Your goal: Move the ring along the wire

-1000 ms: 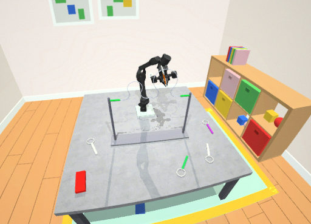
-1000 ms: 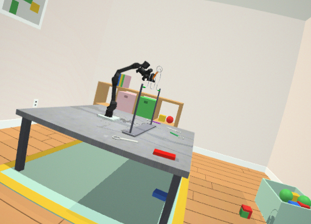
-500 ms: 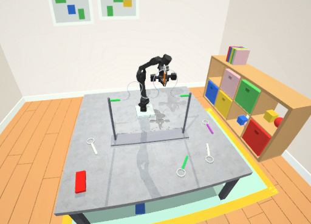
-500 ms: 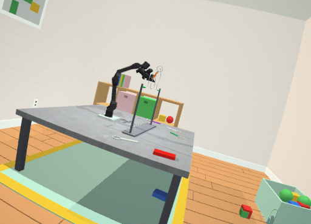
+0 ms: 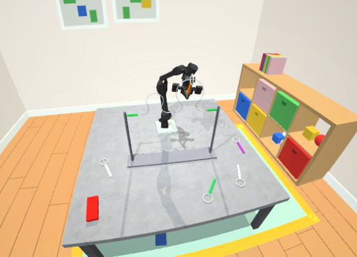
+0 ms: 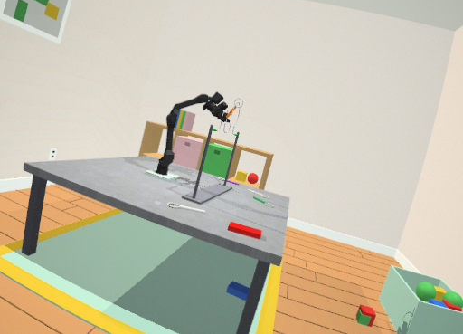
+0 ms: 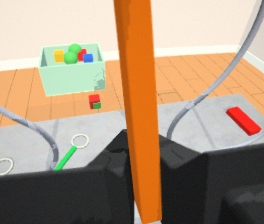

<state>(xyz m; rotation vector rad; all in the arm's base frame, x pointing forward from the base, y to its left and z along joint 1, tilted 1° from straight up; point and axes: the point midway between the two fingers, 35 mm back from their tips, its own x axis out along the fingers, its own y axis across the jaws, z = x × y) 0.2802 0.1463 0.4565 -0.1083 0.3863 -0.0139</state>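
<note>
My gripper (image 5: 187, 97) (image 6: 227, 119) (image 7: 134, 136) is shut on the orange handle (image 5: 189, 90) (image 6: 231, 111) (image 7: 138, 100). The handle slants up from the fingertips to the pale ring (image 6: 242, 103), which stands near the top of the wire's tall loop, toward the right post (image 5: 214, 129). The ring is too small to tell its gap to the thin grey wire (image 5: 203, 91) (image 7: 193, 104). The ring is out of the wrist view. A left green part (image 5: 132, 115) adjoins the left post (image 5: 128, 136); a right green part (image 5: 213, 109) adjoins the right post.
Grey wire curves pass on both sides of the handle in the wrist view. The posts stand on a grey base plate (image 5: 171, 158). Loose rings with white, green (image 5: 212, 187) and magenta (image 5: 240, 147) handles and a red block (image 5: 92, 208) (image 6: 244, 230) (image 7: 243, 120) lie on the table.
</note>
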